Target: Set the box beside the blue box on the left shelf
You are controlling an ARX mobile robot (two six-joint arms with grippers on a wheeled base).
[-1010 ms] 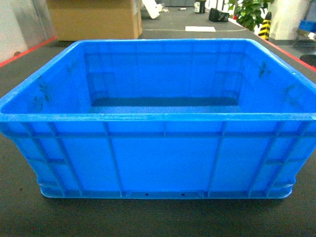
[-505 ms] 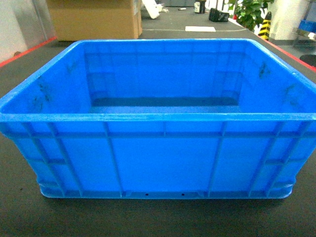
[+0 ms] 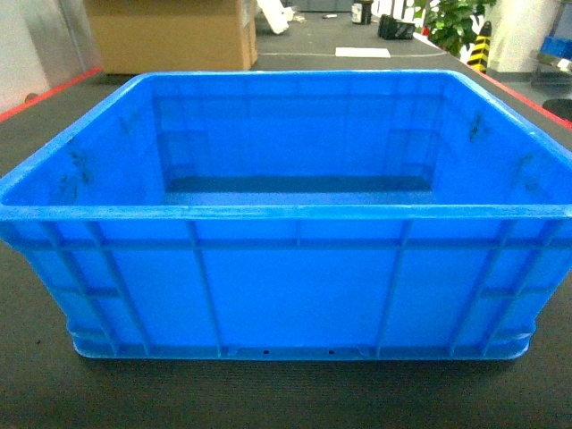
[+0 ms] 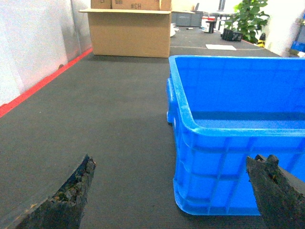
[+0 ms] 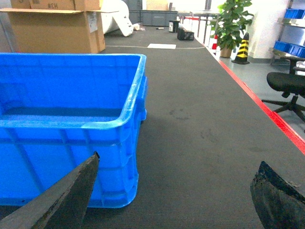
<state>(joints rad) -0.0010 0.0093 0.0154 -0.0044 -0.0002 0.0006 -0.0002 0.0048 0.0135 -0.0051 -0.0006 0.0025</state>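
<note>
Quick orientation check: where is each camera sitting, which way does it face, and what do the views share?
Head: on the robot, facing forward and slightly down at the crate's long wall; no arm visible.
Left wrist: low beside the crate's left end, facing forward; left end effector fingers frame the bottom corners, open.
Right wrist: low beside its right end; right end effector fingers likewise, open.
Shared: crate, cardboard box, plant.

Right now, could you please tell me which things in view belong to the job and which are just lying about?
Belongs to the job:
box, empty, standing on the dark floor mat
left gripper, jaws open
right gripper, jaws open

Just lying about:
cardboard carton
potted plant
striped cone
office chair
</note>
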